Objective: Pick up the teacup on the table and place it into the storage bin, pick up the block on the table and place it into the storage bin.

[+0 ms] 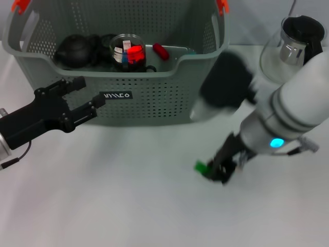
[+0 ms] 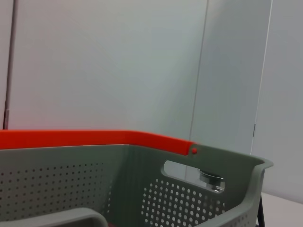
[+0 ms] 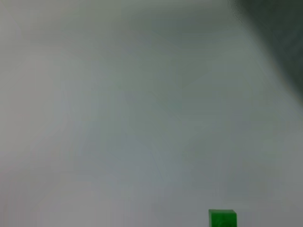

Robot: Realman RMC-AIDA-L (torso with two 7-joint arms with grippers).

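Your large grey perforated plastic storage bin [image 1: 154,98] with orange-tipped handles stood at the far side of the white table [image 1: 128,206], and inside it sat a dark round teapot [image 1: 74,50] and a clear glass teacup [image 1: 127,50] showing red within. Your black left gripper [image 1: 88,98] hovered against the bin's front wall beside the small black label [image 1: 115,95], its jaws spread apart and holding nothing. Your right gripper [image 1: 218,169] was down at the table with the small green block [image 1: 200,166] held between its nearly closed jaws.
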